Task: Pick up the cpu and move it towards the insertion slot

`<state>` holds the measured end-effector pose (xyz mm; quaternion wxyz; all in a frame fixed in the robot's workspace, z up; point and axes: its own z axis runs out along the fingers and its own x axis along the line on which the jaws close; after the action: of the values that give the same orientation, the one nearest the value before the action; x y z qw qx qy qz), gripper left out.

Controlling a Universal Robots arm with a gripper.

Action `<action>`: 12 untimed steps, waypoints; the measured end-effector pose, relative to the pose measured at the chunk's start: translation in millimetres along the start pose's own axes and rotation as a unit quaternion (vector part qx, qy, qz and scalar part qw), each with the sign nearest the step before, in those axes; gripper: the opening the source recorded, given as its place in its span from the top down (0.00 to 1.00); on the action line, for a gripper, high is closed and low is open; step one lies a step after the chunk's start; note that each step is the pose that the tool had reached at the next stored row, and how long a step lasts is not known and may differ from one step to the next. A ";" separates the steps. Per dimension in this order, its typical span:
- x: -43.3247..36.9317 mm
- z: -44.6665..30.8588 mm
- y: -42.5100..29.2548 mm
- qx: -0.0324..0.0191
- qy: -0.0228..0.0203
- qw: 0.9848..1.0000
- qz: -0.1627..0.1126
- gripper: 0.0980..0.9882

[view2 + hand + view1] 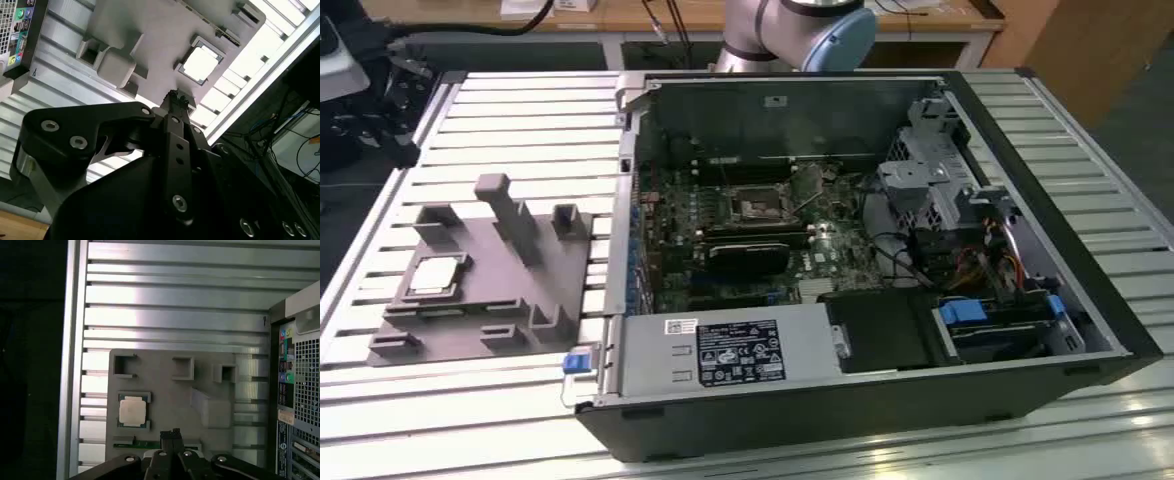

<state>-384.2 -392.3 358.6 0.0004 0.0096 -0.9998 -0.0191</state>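
Observation:
The cpu (438,272) is a flat square chip with a pale silvery top. It lies in a square pocket of the grey fixture (520,300), at the exterior view's left. Both wrist views look down on the cpu (200,64) (132,411) from well above. My gripper (175,97) (170,435) hangs over the fixture beside the chip, apart from it. Its black fingertips are pressed together with nothing between them. The insertion slot (758,203) is a dark square socket with a thin metal frame on the motherboard inside the open computer case.
The case (1067,250) stands open on a slatted aluminium table (494,110). A black heatsink block (747,255) sits just in front of the socket. Upright grey posts (500,215) rise from the fixture near the chip. The arm's base (794,30) is behind the case.

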 end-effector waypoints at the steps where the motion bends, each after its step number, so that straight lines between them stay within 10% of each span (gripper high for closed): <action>1: 0.0 0.0 0.0 0.000 0.000 1.000 0.000 0.99; 12: 11.0 1.2 0.2 0.000 0.000 1.000 0.000 0.99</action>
<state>-395.3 -392.3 357.5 0.0005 0.0095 -0.9998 -0.0191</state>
